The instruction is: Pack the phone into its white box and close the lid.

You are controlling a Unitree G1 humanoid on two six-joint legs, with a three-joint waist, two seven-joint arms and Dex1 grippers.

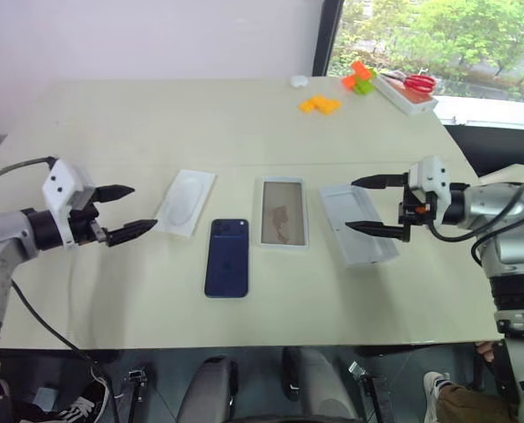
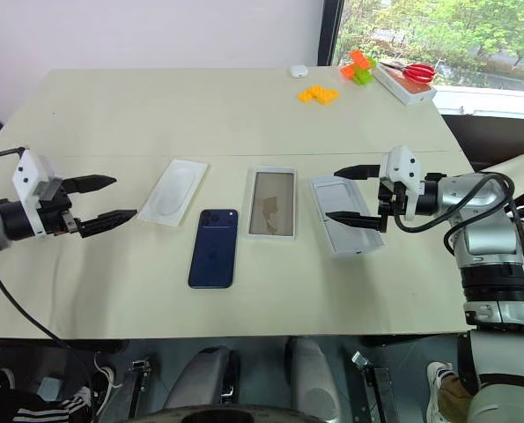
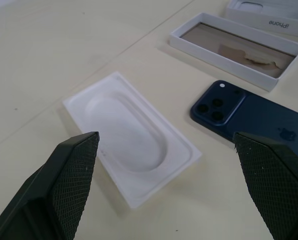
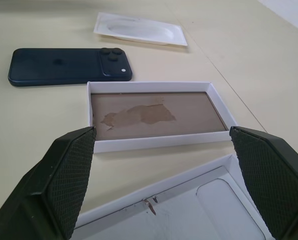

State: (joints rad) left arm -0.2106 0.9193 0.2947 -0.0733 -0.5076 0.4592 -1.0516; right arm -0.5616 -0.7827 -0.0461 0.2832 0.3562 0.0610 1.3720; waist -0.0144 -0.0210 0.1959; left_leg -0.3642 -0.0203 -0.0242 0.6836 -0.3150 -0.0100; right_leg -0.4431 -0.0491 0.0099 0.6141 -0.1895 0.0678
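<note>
Nothing packed yet, so I read this as the pre-grasp step. Left end effector (image 1: 127, 212) is spread wide and holds nothing. Right end effector (image 1: 373, 206) is likewise spread wide and empty. Both hover above the worktop (image 1: 156, 115), pointing inward at each other.

Layout:
- Phone (image 1: 227, 257) lies flat, back up, ahead of the left end effector and a bit toward the near edge. Insert (image 1: 185, 202) sits between the two, just off the left fingertips.
- Box (image 1: 283, 212) is open, brown floor showing, just beyond the phone and not touching it. Roughly midway between the end effectors.
- Lid (image 1: 357, 224) lies inside-up, directly under the right end effector.

Next move, my call: left end effector goes past the insert and comes down on the phone. The phone is thin and flat on the surface, so pinching it across its long edges looks awkward; sliding or tipping up one edge may help. Then place it in the box, camera block aligned to fit. Right end effector is well placed for the lid, which needs flipping before it goes on.

Surface: pale cream worktop, matte, with a seam line running across behind the parts. At the far right corner, well away from both end effectors: orange and green blocks (image 1: 319, 104), red scissors (image 1: 412, 82) on a white box.

Room: white wall behind, window at far right with green trees outside.
</note>
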